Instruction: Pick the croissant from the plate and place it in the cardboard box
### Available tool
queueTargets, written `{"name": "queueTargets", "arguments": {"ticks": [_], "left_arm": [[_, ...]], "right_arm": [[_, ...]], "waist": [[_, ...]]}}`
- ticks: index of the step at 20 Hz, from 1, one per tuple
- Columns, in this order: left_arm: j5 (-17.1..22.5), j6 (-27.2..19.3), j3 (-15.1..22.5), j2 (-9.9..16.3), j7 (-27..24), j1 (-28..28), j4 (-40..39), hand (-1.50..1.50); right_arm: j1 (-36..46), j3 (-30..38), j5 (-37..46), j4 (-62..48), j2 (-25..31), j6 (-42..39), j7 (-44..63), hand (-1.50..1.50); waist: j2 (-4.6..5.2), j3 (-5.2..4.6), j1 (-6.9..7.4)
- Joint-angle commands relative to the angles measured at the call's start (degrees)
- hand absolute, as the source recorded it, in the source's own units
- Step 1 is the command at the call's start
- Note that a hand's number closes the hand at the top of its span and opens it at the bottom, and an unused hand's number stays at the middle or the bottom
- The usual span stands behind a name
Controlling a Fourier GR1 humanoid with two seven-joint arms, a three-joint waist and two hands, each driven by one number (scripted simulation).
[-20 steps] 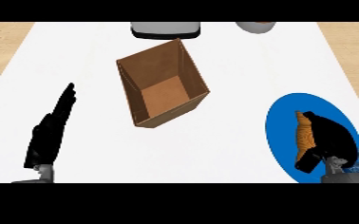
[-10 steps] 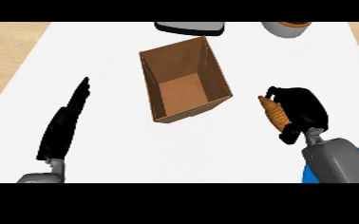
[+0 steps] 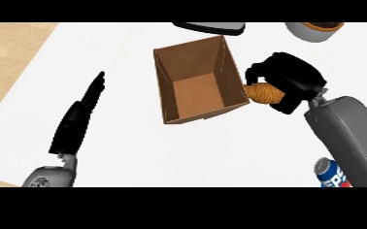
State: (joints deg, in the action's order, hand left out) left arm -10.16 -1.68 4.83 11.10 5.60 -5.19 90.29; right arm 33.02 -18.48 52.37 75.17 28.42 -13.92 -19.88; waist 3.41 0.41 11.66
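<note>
Croissant carried to the lip of the cardboard box

Lower left, the left hand [image 3: 77, 119] rests open on the surface [image 3: 215, 150]; right of centre, the right hand [image 3: 290, 80] curls round the croissant [image 3: 264, 92], likely light and crushable, best cradled mid-body, just beside the cardboard box [image 3: 197, 85].

The box [image 3: 197, 85] is open on top, its right wall just beside the right robot hand [image 3: 290, 80]. Bare tabletop [image 3: 215, 150] lies below it; a can [image 3: 332, 173] lies at lower right.
</note>
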Motion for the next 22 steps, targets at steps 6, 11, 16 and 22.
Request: {"name": "queueTargets", "arguments": {"ticks": [6, 11, 16, 22], "left_arm": [[0.09, -0.15, -1.27, 0.5, 0.35, -1.44, -1.6, 0.0], [-0.65, -1.51, -0.6, -1.05, 0.96, -0.96, -2.42, 0.0], [0.47, -1.11, -3.36, 0.56, 0.14, -1.44, -4.36, 0.0], [0.63, -1.49, -4.27, 0.67, -2.03, 0.69, -5.06, 0.0]], "right_arm": [[12.86, 7.26, -16.17, -14.74, -1.0, -5.4, -27.83, 1.5], [20.73, 9.7, -24.57, -22.59, -2.55, -15.41, -36.82, 1.5], [26.11, 7.47, -29.2, -27.39, -3.83, -19.26, -40.18, 1.5], [32.83, 3.7, -31.17, -33.32, -7.82, -19.02, -38.18, 1.5]], "waist": [[-0.06, -0.05, -1.85], [-0.82, -0.26, -3.1], [-1.32, -0.37, -4.88], [-1.91, -0.46, -6.65]]}}
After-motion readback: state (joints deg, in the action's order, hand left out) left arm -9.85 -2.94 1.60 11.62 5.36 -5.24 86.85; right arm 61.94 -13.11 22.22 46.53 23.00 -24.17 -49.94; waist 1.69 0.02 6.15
